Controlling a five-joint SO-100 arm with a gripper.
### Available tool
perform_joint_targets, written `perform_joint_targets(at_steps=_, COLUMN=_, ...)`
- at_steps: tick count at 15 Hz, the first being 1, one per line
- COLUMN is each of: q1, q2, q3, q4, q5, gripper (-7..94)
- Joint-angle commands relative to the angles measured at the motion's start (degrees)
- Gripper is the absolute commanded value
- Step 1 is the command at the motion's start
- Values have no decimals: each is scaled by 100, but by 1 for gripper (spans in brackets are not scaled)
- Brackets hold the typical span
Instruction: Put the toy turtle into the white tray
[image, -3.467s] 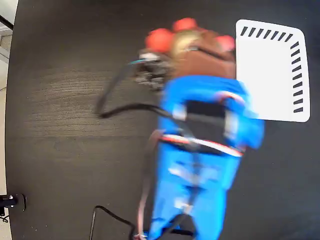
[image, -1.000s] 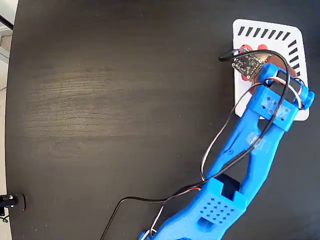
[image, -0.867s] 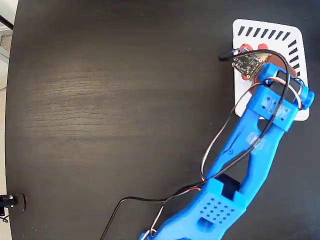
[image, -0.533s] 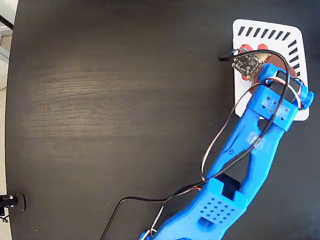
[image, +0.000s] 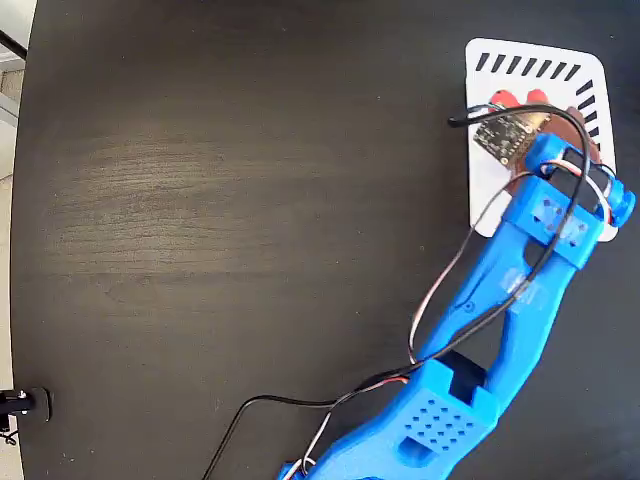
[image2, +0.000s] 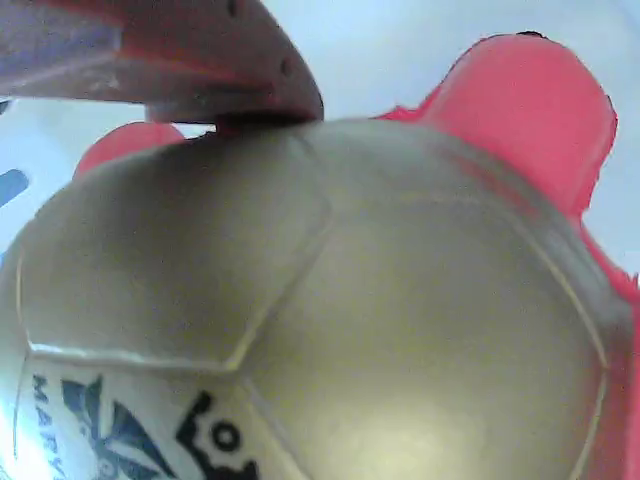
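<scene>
The arm (image: 500, 310) is built from bright blue printed plastic links, the lower link carrying a grid of small round holes. Black, white and red cables (image: 440, 300) run loose along its length. A small dark circuit board (image: 505, 135) sits at the wrist. In the wrist view, one finger (image2: 170, 60) appears dull reddish-brown.

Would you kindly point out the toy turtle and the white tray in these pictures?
toy turtle (image2: 400, 330): wrist view, on its domed metallic shell.
white tray (image: 530, 68): fixed view, on the striped top edge.
</scene>
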Motion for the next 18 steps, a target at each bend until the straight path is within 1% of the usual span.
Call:
perform_joint_targets(at_steps=1, q1=26, q2=352, q3=-9, q4=88, q5=70, gripper=52)
perform_joint_targets(at_steps=4, q1=26, q2=352, q3=0, q4=132, q5=70, gripper=54)
perform_joint_targets(at_steps=5, q1=26, q2=352, q3=26, q4=141, q5=70, gripper=59)
perform_joint_targets(at_steps=6, q1=26, q2=352, q3=53, q4=141, q5=79, gripper=63)
perform_joint_targets(at_steps=7, q1=26, q2=352, q3=79, q4=141, q5=97, gripper=64)
perform_joint_targets(at_steps=12, q1=26, q2=378, q3=97, q4=149, q5=97, gripper=64)
perform_joint_targets(at_steps=15, q1=53, q2=633, q3=-255, q4=431, q5=-18, gripper=63)
perform_joint_targets(at_steps=16, q1=62, q2=826, q3=-299, q4=501, q5=-35, gripper=52)
perform_joint_targets(at_steps=18, q1=62, q2=1169, q3=-193, q4=457, q5=97, gripper=22)
